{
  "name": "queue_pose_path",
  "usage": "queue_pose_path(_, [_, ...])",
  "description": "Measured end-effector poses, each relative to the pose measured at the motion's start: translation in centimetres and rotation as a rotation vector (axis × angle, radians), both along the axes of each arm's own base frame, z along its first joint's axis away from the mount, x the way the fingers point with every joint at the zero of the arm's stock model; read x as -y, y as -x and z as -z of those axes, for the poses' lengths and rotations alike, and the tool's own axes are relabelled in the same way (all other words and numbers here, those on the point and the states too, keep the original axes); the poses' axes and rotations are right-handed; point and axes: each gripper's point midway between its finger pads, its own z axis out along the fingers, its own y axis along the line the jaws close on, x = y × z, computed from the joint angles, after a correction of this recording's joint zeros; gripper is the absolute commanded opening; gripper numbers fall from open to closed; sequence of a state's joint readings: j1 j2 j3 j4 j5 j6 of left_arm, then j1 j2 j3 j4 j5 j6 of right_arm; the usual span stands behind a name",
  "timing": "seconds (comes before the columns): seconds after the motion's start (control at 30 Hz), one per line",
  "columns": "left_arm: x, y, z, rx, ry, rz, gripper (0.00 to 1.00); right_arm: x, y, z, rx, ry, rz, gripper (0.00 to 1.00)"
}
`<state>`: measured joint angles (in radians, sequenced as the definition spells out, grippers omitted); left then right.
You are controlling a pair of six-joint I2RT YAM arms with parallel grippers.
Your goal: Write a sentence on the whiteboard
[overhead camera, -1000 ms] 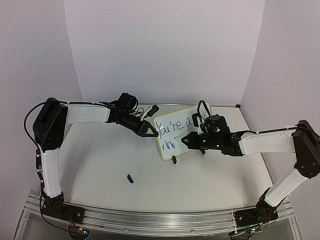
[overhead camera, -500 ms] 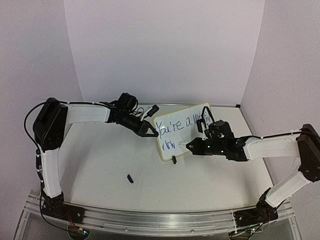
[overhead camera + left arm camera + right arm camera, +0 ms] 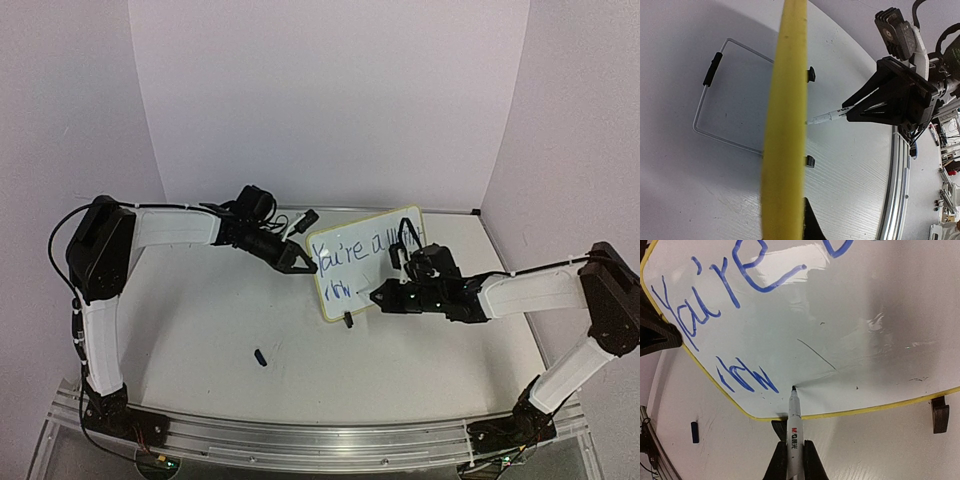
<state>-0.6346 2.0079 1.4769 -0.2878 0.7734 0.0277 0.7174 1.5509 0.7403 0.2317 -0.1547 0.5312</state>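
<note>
The whiteboard [image 3: 372,268] stands tilted on the table, its yellow rim edge-on in the left wrist view [image 3: 785,125]. My left gripper [image 3: 303,266] is shut on its left edge; one dark finger [image 3: 811,226] shows beside the rim. The blue sentence [image 3: 350,250] reads "You're a" on the top line [image 3: 715,300], with a short second line [image 3: 745,377] below. My right gripper [image 3: 794,452] is shut on a white marker [image 3: 794,427]. The marker's tip touches the board just right of the second line. The right gripper also shows in the top view [image 3: 378,297].
A small dark marker cap [image 3: 260,357] lies on the table in front of the board. A wire stand [image 3: 715,100] lies behind the board. Black clip feet [image 3: 940,414] sit under the board's lower rim. Walls enclose the table on three sides.
My right gripper has dropped lower on the board and drawn back, uncovering the right end of the top line. The marker tip now sits beside the second line. The left arm has not moved.
</note>
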Motion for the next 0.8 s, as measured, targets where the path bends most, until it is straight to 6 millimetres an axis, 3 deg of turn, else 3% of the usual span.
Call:
queue_pose_path(0.67, [0.1,0.0,0.0,0.003,-0.003,-0.003,0.00,-0.5,-0.6,-0.7,0.018,-0.016,0.000,0.00])
queue_pose_path(0.8, [0.1,0.0,0.0,0.004,-0.003,-0.002,0.00,-0.3,-0.2,-1.9,0.040,-0.037,-0.002,0.00])
